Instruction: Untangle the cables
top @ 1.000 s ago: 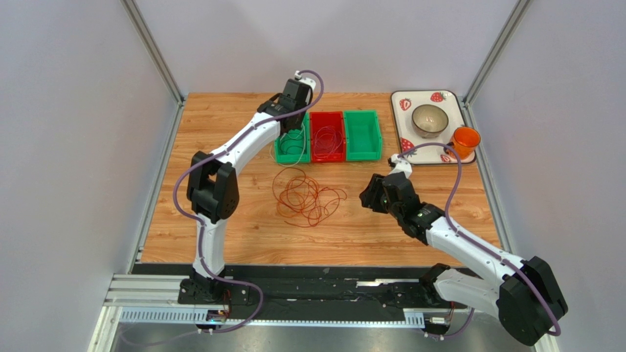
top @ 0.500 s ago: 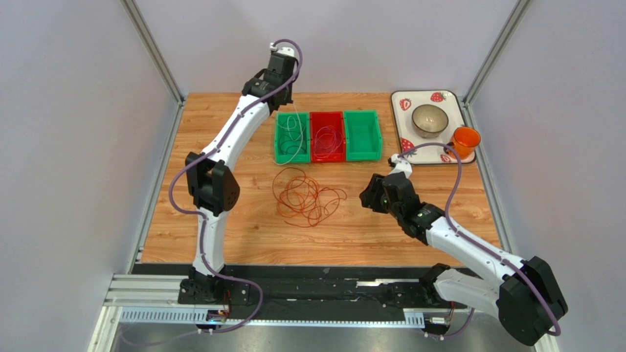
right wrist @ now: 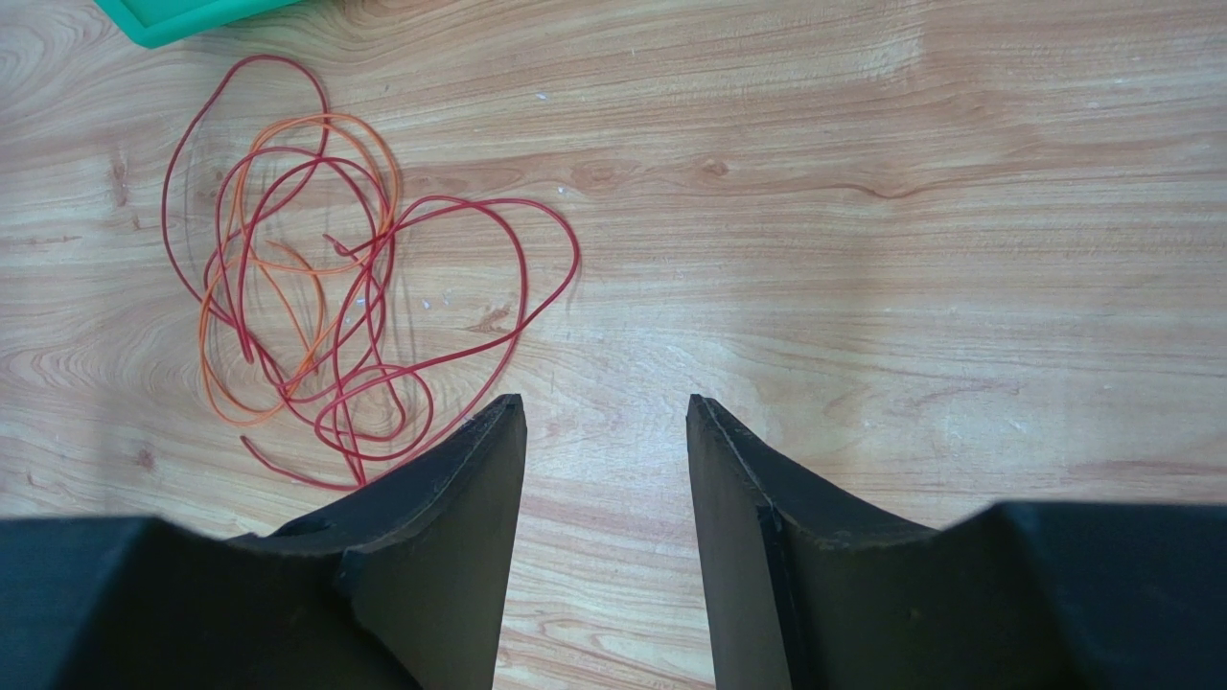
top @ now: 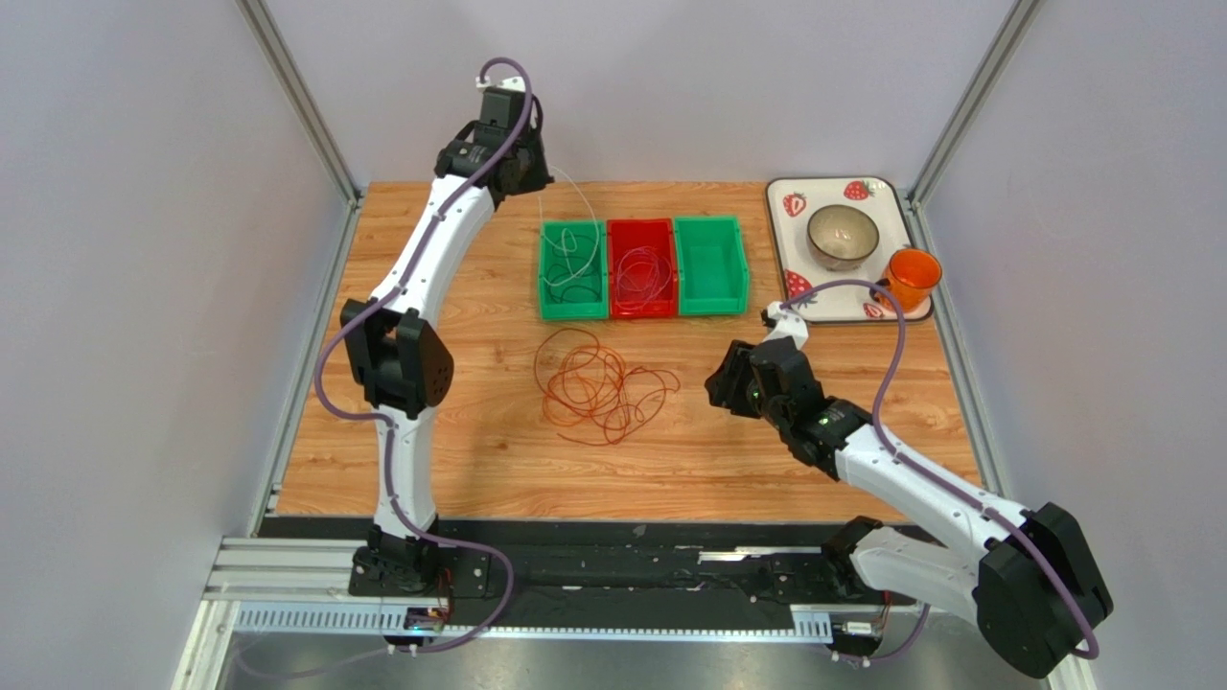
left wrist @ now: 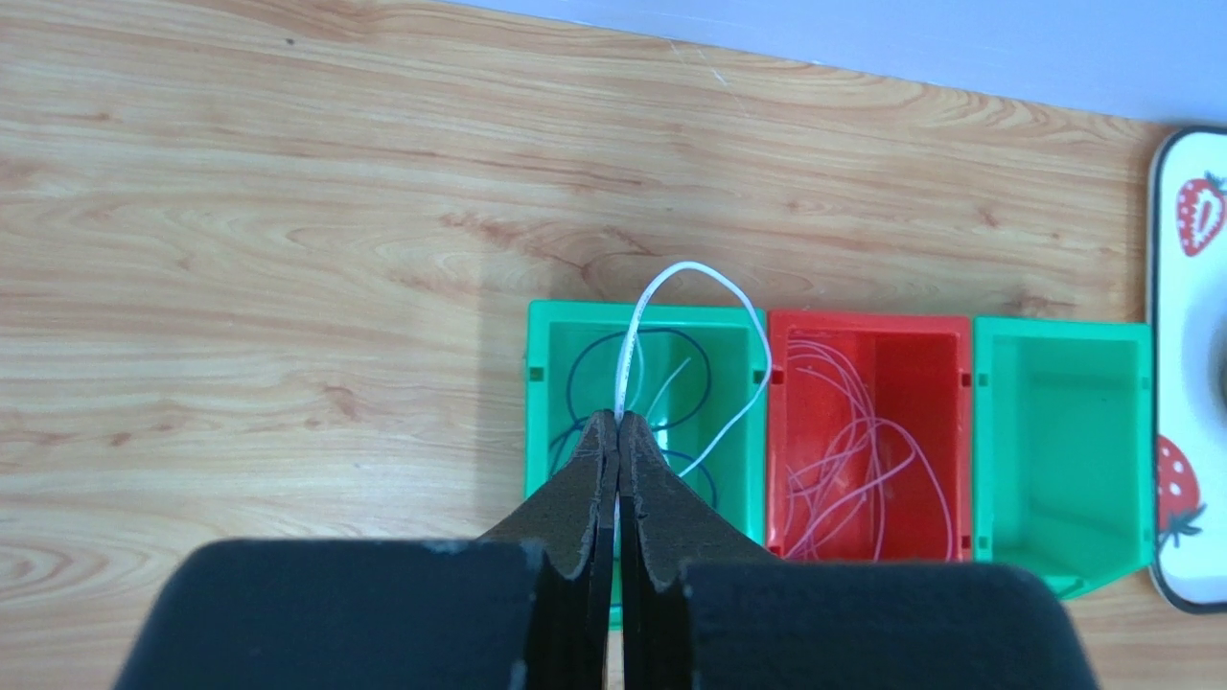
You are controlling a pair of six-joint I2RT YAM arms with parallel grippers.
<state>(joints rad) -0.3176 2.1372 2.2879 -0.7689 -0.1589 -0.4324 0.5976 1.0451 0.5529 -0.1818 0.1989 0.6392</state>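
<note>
Pincer of the left arm [left wrist: 617,426], clamped on a thin white wire [left wrist: 694,265], has risen from the green plastic bin [left wrist: 539,417], strand unreleased; right pincer [right wrist: 605,413] gapes beside the red-orange wire tangle [right wrist: 310,273] on the bench [right wrist: 936,216]

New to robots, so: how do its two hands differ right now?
The left hand pinches a white cable trailing into the leftmost green bin; the right hand is open, empty. The left hand is high up; the right hand sits low beside the red-orange tangle. Both have black fingers.
</note>
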